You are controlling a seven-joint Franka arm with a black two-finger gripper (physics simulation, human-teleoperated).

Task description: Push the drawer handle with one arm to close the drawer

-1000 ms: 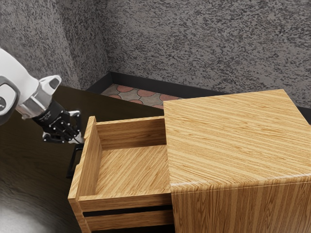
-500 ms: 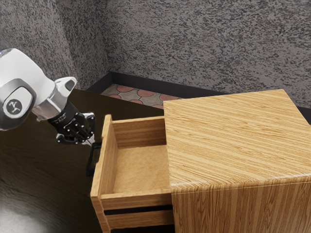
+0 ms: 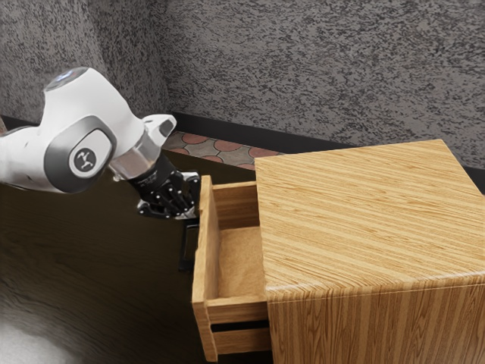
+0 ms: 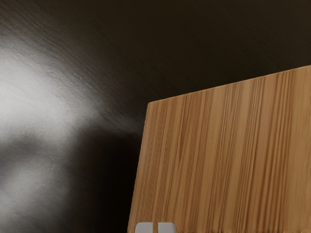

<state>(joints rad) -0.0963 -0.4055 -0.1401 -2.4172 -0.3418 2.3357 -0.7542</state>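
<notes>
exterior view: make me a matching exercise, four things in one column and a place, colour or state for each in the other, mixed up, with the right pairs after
Things:
1. drawer
2. handle
3. gripper
4. wall

Places, colours, states:
A. mottled grey
B. at one end of the handle
C. wooden, partly open
D. black, on the drawer's front

Right pairs: 1-C, 2-D, 3-B, 4-A

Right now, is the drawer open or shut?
Partly open. The drawer juts out from the cabinet, with some of its inner floor exposed.
</notes>
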